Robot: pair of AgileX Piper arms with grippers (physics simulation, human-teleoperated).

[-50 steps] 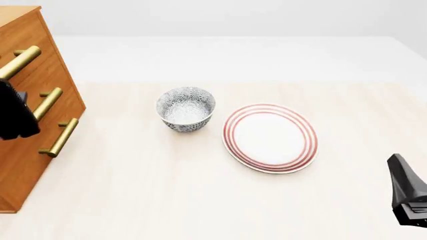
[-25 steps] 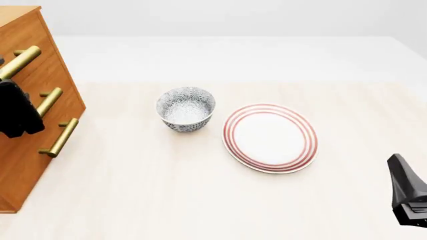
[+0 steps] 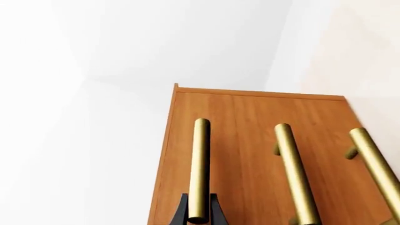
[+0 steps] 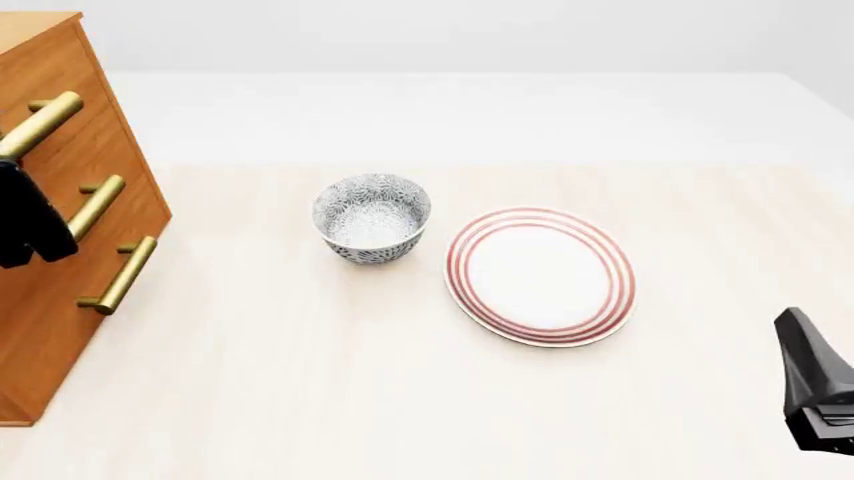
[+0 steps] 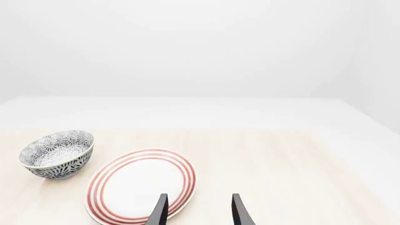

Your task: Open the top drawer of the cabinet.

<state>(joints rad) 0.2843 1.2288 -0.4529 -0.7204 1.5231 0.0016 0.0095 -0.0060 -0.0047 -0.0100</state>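
The cabinet (image 4: pixel 54 330) stands at the table's left edge, an orange-brown chest with three brass bar handles. The top drawer (image 4: pixel 64 75) sits flush with the two below it, its handle (image 4: pixel 40 122) uppermost. My left gripper (image 4: pixel 24 215) hangs at that handle's near end. In the left wrist view its black fingers (image 3: pixel 184 215) hug both sides of the top handle (image 3: pixel 200 168), so the left gripper (image 3: pixel 200 218) looks shut on it. My right gripper (image 4: pixel 814 385) rests far off at the front right, and the right gripper (image 5: pixel 198 213) is open and holds nothing.
A patterned grey bowl (image 4: pixel 372 217) stands mid-table, right of the cabinet. Beside it lies a white plate (image 4: pixel 539 275) with red rings. The middle handle (image 4: pixel 96 205) and bottom handle (image 4: pixel 120 275) jut from the cabinet's front.
My left gripper has risen a little along the cabinet front toward the top handle's end. The drawer front, the right arm, the bowl and the plate have not moved.
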